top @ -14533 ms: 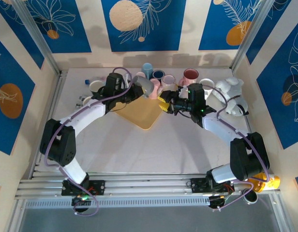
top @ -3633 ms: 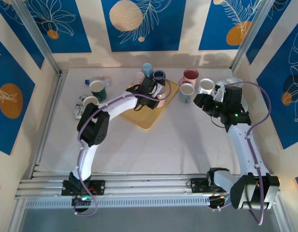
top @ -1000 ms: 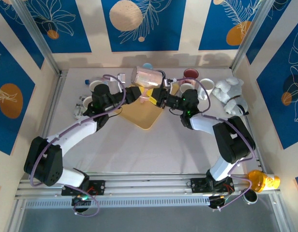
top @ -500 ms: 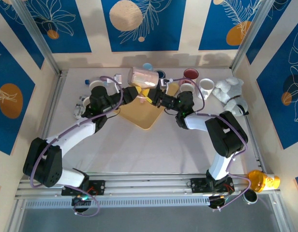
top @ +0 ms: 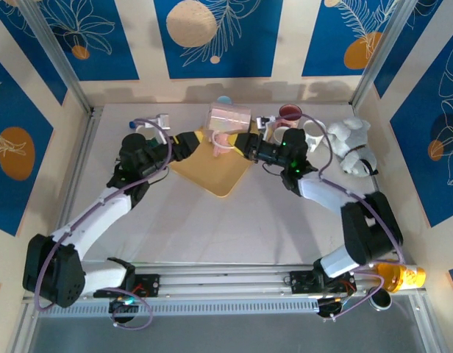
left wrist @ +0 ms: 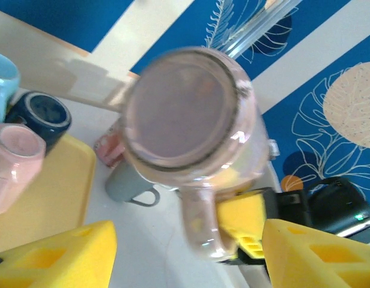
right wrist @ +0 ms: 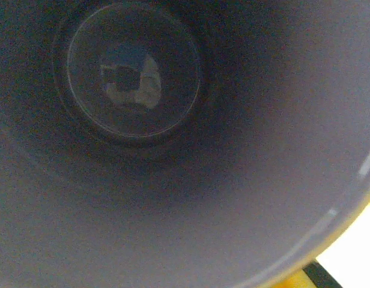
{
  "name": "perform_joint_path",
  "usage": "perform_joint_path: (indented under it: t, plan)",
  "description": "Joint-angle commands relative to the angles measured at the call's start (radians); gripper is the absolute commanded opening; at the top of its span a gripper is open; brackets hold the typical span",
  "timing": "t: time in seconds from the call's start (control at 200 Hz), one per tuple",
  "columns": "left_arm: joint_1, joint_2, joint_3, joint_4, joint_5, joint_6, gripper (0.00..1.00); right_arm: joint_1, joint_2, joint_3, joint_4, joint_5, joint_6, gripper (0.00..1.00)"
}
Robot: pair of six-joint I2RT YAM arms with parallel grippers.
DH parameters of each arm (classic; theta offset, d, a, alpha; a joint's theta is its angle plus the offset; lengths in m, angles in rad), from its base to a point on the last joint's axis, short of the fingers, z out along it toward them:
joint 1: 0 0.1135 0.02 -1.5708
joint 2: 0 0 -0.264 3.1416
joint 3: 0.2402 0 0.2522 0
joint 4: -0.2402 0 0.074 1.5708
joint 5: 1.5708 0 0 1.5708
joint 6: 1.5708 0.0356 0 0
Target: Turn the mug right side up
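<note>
The right gripper [top: 240, 141] is clamped on the glossy pink ceramic mug [top: 228, 120], holding it tilted above the square yellow plastic tray [top: 212, 175]. The left gripper [top: 198, 137] has its jaws apart, facing the mug's base without gripping it.

Seemingly a robot lab cell: aluminium posts [top: 56, 59], printed panels [top: 212, 37].

Glossy pink mug [left wrist: 185, 114], matt yellow tray [top: 208, 176], smooth white table [top: 234, 228].
The mug looks like glazed ceramic, shiny, with bright glints on its base and handle; its inside is smooth with a dull sheen. The tray looks like matt plastic. At two o'clock on the table lies a fluffy white plush toy [top: 348, 140]. At six o'clock run ribbed, brushed metal rails [top: 226, 283].
</note>
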Motion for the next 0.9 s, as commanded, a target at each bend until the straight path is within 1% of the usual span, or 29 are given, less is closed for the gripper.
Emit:
perform_joint_path:
  t: [0.0,0.195,0.305,0.42,0.54,0.725,0.815,0.895]
  plan:
    - [0.041,-0.057,-0.028,-0.081,0.035,0.076,0.65,-0.021,-0.153,0.037,-0.250,0.023,-0.247,0.00]
    - [0.059,-0.101,-0.038,-0.191,0.115,0.216,0.65,-0.079,-0.314,0.082,-0.640,0.083,-0.473,0.00]
    - [0.058,-0.102,-0.037,-0.250,0.162,0.280,0.65,-0.112,-0.375,0.104,-0.805,0.122,-0.568,0.00]
    - [0.058,-0.098,-0.040,-0.291,0.205,0.337,0.65,-0.142,-0.433,0.117,-0.956,0.203,-0.649,0.00]
    - [0.058,-0.106,-0.044,-0.327,0.214,0.394,0.64,-0.174,-0.485,0.129,-1.110,0.318,-0.706,0.00]
    - [0.058,-0.114,-0.048,-0.333,0.204,0.448,0.65,-0.224,-0.519,0.134,-1.288,0.463,-0.758,0.00]
    - [0.058,-0.101,-0.051,-0.322,0.210,0.464,0.64,-0.234,-0.522,0.120,-1.317,0.524,-0.785,0.00]
    - [0.057,-0.096,-0.048,-0.325,0.208,0.494,0.65,-0.236,-0.519,0.106,-1.324,0.603,-0.816,0.00]
